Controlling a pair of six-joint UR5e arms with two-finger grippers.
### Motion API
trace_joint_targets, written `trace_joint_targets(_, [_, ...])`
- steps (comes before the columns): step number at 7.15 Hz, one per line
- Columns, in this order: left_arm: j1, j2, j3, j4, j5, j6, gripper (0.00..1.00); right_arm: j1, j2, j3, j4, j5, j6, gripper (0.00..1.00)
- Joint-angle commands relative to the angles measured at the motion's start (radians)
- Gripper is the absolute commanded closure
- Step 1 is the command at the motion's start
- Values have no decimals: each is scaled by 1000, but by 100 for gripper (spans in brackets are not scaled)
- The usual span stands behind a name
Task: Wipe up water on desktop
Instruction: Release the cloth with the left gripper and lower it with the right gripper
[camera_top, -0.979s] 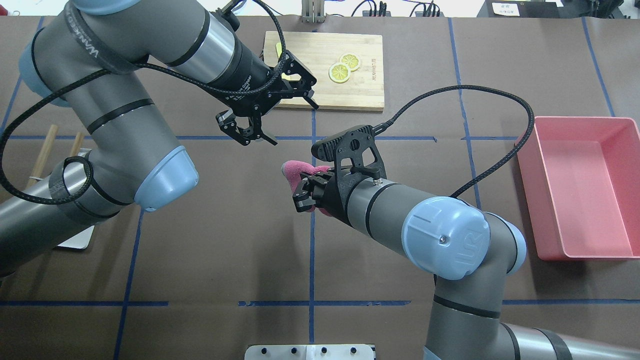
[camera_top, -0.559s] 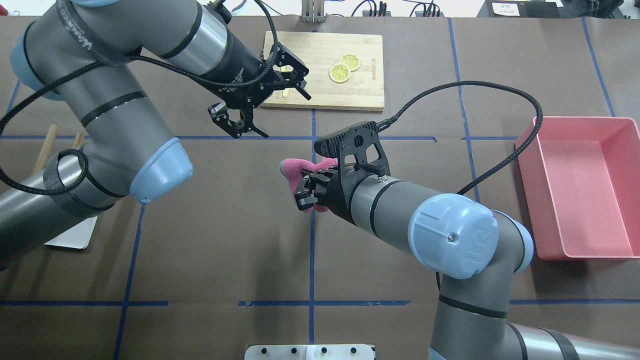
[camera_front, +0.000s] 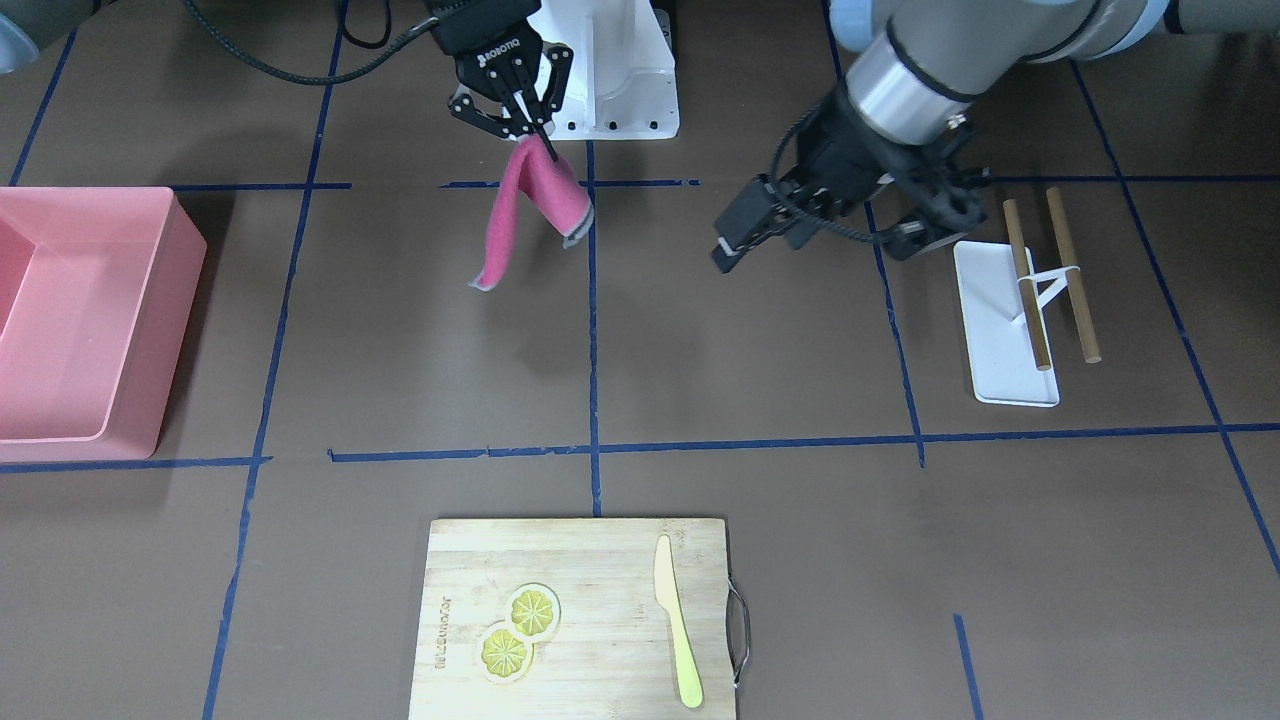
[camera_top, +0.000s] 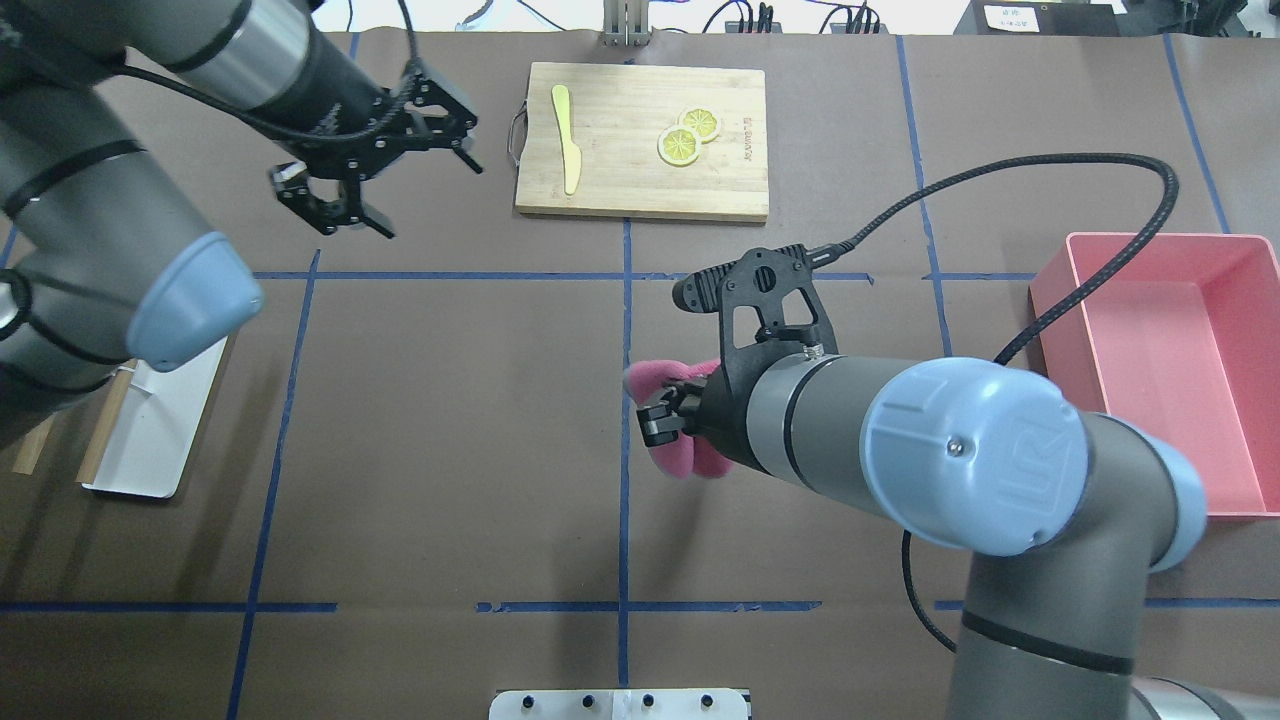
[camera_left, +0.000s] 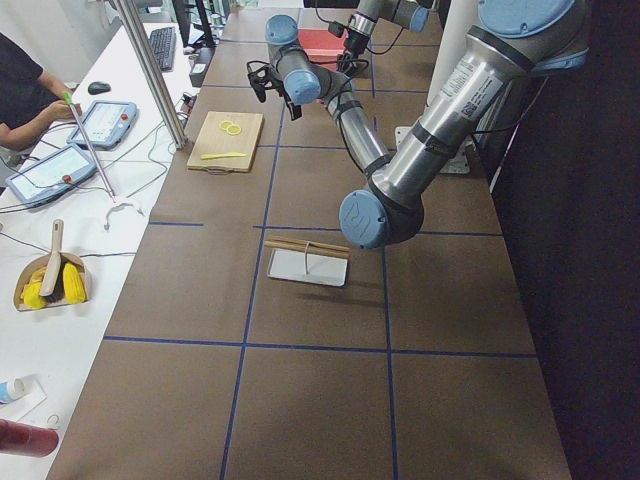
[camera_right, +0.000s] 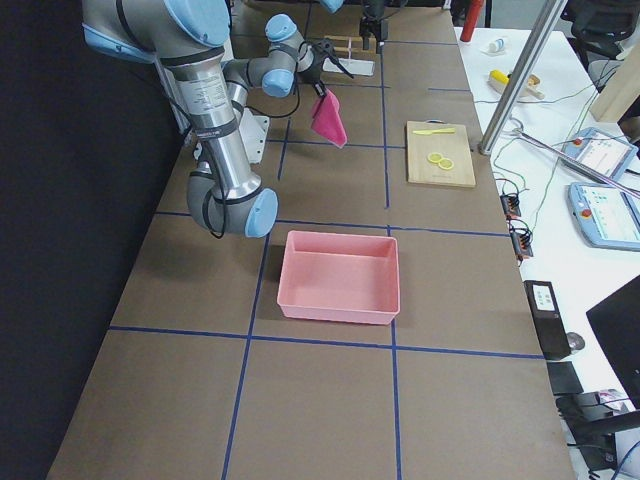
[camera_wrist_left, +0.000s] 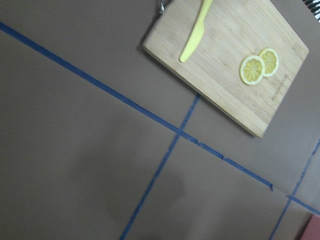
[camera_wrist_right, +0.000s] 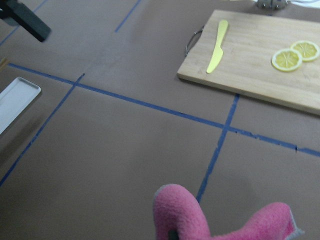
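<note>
Right tool (camera_front: 540, 143) grips one pink cloth (camera_front: 525, 205), which hangs above the centre of the brown, blue-taped tabletop (camera_top: 450, 450). Left tool (camera_top: 432, 200) is spread wide and empty, near one cutting board (camera_top: 640, 185) bearing two lemon slices (camera_top: 680, 145) and one yellow knife (camera_top: 567, 150).

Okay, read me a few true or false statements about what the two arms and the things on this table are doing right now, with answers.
The right pincer grips a pink cloth. True.
The cloth lies flat on the desktop. False: it hangs from the pincer, above the desktop.
The left pincer holds the knife. False: it is open and empty; the knife lies on the cutting board.
Two lemon slices sit on the cutting board. True.
</note>
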Motion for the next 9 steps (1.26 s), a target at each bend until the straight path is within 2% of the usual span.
trace_joint_targets(1, [-56,36,-117,241,8,230,0,62,10,27,-145,281,105,100])
trace_joint_targets(3, [-104,150,-171,248,8,370,0,134,10,-3,-233,577,107,100])
trace_joint_targets(4, [-135,213,-179,248,8,455,0,144,8,-61,-220,648,106,100])
trace_joint_targets(7, [-253,422,-199,248,8,891,0,162,10,-189,-177,653,95,99])
trace_joint_targets(9, [-300,455,-194,246,8,1008,0,223,7,-337,-71,664,95,99])
